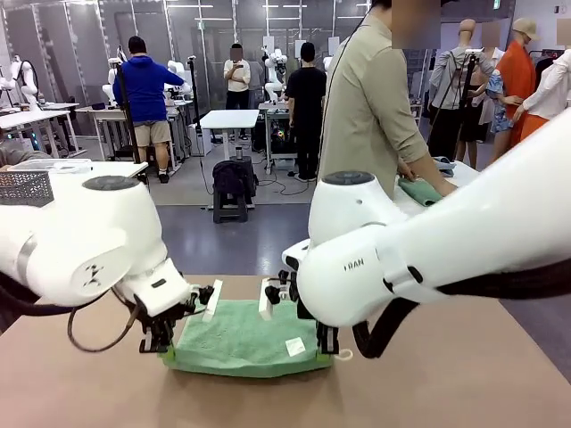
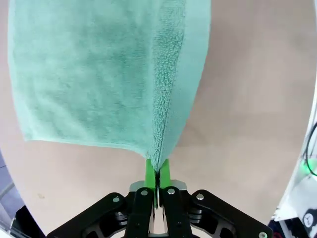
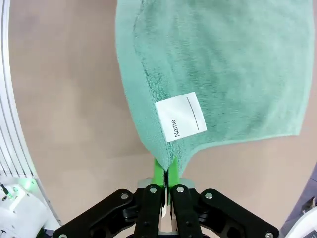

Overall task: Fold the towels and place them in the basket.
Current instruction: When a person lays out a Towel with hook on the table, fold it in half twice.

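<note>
In the front view, the sea-green rectangular terry towel (image 1: 245,337) lies on the light brown table (image 1: 464,383) with its near edge lifted. The left gripper (image 1: 161,346) is clamped on its near corner at 9 o'clock of the cloth, and the right gripper (image 1: 327,343) on the near corner at 3 o'clock. The risk I judge here is an uneven lift: one arm rising or travelling ahead of the other would skew the fold, so the edges miss each other. The dark grey lattice plastic basket (image 1: 25,187) sits well apart at 10 o'clock. In the left wrist view, the green pads (image 2: 149,171) press together on only the very tip of the corner, with the towel spreading above them from 10 to 12 o'clock. So thin a bite could slip free under the cloth's drag. In the right wrist view, the pads (image 3: 158,171) pinch their corner likewise, and the towel fans out from 12 to 2 o'clock. Its small white label (image 3: 181,116) sits just above the fingertips, and a slip on either side would drop that corner and spoil the fold.
</note>
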Tool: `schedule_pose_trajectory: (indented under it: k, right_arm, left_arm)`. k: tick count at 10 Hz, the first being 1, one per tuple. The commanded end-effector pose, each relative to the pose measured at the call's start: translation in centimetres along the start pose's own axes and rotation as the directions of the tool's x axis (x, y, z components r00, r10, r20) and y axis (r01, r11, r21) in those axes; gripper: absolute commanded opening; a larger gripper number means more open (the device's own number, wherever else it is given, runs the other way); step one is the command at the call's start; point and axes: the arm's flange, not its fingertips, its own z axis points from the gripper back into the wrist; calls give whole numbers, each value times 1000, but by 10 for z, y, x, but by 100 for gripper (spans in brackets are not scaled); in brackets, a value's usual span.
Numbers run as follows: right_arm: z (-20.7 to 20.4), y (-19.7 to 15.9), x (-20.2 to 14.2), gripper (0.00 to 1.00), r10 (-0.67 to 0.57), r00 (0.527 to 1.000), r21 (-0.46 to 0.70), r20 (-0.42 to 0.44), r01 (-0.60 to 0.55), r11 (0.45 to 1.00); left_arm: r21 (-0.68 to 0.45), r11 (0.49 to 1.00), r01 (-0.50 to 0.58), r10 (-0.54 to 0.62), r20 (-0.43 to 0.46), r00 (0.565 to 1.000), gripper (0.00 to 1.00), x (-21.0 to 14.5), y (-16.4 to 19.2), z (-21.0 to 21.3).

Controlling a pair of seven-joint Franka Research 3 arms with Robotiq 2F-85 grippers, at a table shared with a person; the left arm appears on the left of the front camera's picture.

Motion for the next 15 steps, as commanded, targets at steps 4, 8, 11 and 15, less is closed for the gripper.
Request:
schedule_pose_trajectory:
  k: [4,8,11,15]
  right_arm:
    - [18,-74,10,0,17,1000,25,-21,-16,1000]
    - [21,-118,13,0,17,1000,26,-7,-16,1000]
    - [20,-117,12,0,-14,1000,16,6,14,1000]
    - [20,-117,12,0,-14,1000,16,6,14,1000]
  left_arm:
    - [-40,999,-4,3,-35,999,0,8,78,14]
    - [-18,999,-27,27,-35,999,0,1,118,18]
    - [-6,999,-49,49,-18,999,0,-3,112,17]
    - [-6,999,-49,49,-18,999,0,-3,112,17]
